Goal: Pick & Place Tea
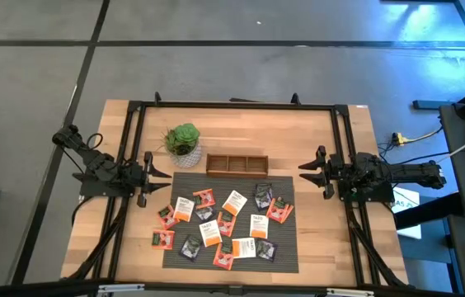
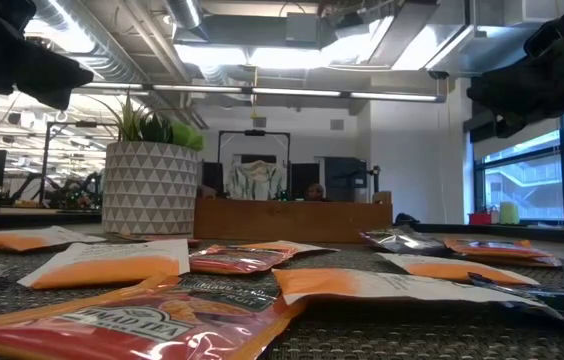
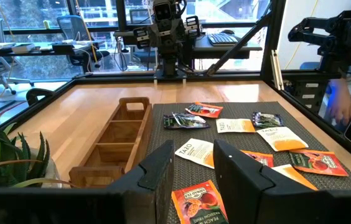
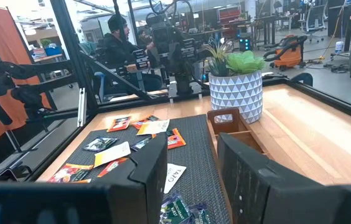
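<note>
From above, you see the tea sachets [image 1: 220, 224] scattered on the dark mat [image 1: 286, 256], in front of the wooden tray [image 1: 237, 165]. Left end effector [image 1: 165, 173] and right end effector [image 1: 306, 169] hover at the mat's far corners. In both wrist views, their fingers are parted, grasping nothing.

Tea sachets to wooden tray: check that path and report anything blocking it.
Nothing visible blocks it. The wooden tray lies just beyond the mat's far edge, its compartments empty, with the tea sachets scattered on the mat. The potted plant stands beside the tray's end, off the direct path.
</note>
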